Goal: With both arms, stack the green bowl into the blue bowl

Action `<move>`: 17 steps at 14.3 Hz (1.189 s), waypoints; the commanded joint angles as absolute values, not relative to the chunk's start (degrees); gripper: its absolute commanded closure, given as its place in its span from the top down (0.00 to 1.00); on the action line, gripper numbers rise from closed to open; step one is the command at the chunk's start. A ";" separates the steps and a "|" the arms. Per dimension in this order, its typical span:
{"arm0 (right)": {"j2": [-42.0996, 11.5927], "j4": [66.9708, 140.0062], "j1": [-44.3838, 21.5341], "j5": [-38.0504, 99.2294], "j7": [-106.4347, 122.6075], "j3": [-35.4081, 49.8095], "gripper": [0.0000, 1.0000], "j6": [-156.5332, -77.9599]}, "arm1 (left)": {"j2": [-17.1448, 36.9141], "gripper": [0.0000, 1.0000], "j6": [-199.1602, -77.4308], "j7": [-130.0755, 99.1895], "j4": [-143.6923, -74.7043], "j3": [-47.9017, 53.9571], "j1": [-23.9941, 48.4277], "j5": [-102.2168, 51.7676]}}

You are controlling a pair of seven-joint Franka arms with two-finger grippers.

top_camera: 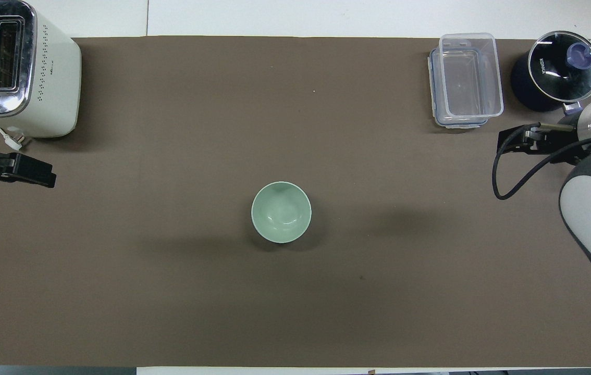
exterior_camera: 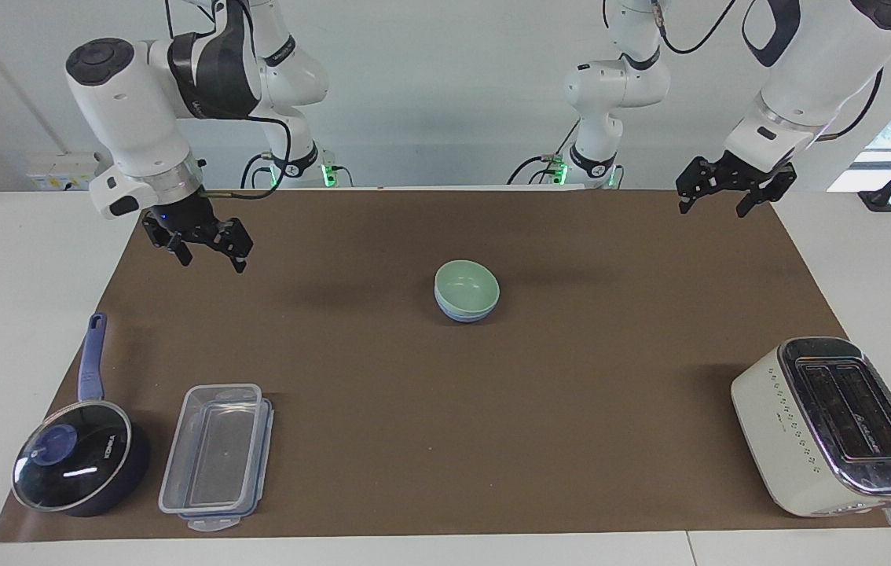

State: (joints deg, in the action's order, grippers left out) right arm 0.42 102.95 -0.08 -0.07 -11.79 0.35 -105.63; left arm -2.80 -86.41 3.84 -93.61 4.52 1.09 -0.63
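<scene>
Green bowl [exterior_camera: 467,286] nested in blue bowl [exterior_camera: 461,314], mid-table [exterior_camera: 571,440]. Right tool [exterior_camera: 206,250] at 9 o'clock facing view, left tool [exterior_camera: 720,198] at 2; both empty, fingers apart.

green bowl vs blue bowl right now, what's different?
The green bowl is pale mint, the blue bowl periwinkle. The green bowl sits nested on top, its inside fully showing; the blue bowl sits underneath on the mat, only its outer wall visible. Both are round, upright and untouched.
</scene>
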 commanded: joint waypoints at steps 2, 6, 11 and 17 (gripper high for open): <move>-3.16 95.03 0.79 -2.54 -11.16 1.23 1.00 -101.61 | -4.22 1.00 -87.45 3.25 -95.71 3.96 2.46 0.62; -4.13 90.79 0.62 -2.90 -10.55 1.32 1.00 -96.33 | -4.13 1.00 -87.63 3.43 -95.71 3.96 1.93 0.70; 1.67 97.02 0.62 -2.55 -8.63 0.88 1.00 -94.57 | -4.22 1.00 -87.10 3.43 -95.80 3.96 1.67 0.62; 1.93 97.65 1.58 -1.93 -8.26 0.88 1.00 -94.40 | -4.22 1.00 -87.19 3.43 -95.80 3.96 1.67 0.62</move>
